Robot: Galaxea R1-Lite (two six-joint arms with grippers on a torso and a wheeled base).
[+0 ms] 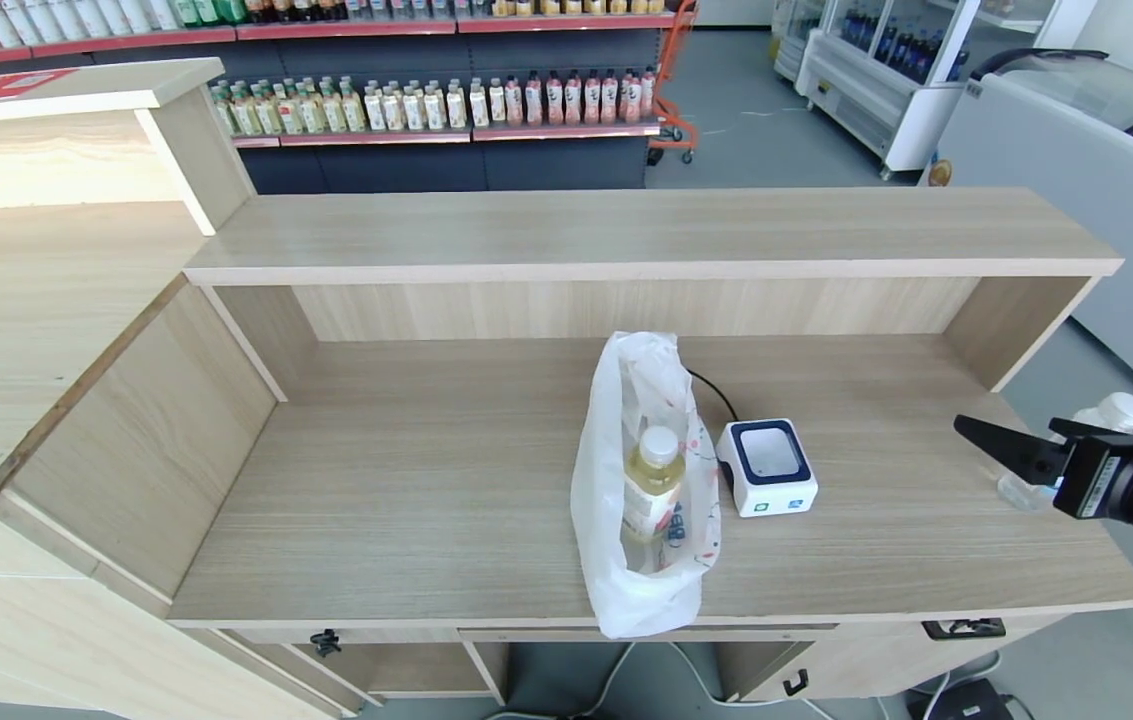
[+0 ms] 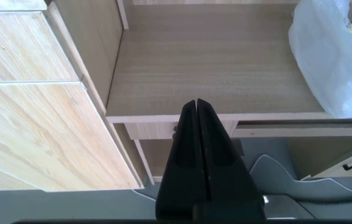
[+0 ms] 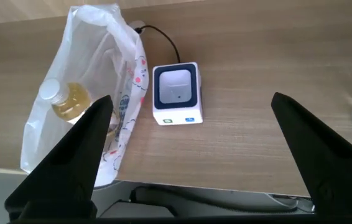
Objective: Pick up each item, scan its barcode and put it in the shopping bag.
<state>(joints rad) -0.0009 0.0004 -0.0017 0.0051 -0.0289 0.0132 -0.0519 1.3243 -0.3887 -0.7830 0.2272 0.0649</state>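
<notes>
A white plastic shopping bag [image 1: 641,520] stands in the middle of the wooden counter [image 1: 426,480] with a yellow-drink bottle [image 1: 653,480] upright inside it. The bag [image 3: 79,118] and bottle [image 3: 64,102] also appear in the right wrist view. Just right of the bag sits a small white barcode scanner [image 1: 768,466], also seen from the right wrist [image 3: 176,93]. My right gripper [image 1: 1006,426] hangs open over the counter's right end. A clear bottle with a white cap [image 1: 1122,410] stands there, partly hidden behind the gripper. My left gripper [image 2: 196,109] is shut, empty, above and out beyond the counter's front edge.
The scanner's black cable [image 1: 716,392] runs toward the counter's back wall. A raised shelf [image 1: 626,235] and side panels enclose the counter on three sides. A taller cabinet [image 1: 36,290] stands on the left. Store shelves and freezers lie beyond.
</notes>
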